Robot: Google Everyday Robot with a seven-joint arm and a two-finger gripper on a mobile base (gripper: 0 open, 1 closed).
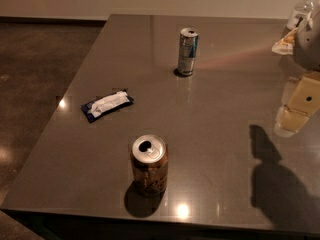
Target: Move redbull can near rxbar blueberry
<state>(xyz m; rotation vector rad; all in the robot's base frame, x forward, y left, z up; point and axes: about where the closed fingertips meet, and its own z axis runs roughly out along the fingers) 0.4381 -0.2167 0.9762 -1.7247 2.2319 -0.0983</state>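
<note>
Redbull can (188, 51) stands upright far back on the gray table (75, 159), well apart from the rxbar blueberry (107, 104) lying flat toward the left. The gripper (295, 111) hangs over the right side, and it is spread wide.

The redbull can (188, 51) is silver with blue panels. The rxbar blueberry (107, 104) is dark blue with a broad white patch on its face. The wider can (149, 165) is orange-brown, its lid silver. The gripper (296, 109), at the right edge over the glossy grey-brown table (220, 144), is pale cream.
</note>
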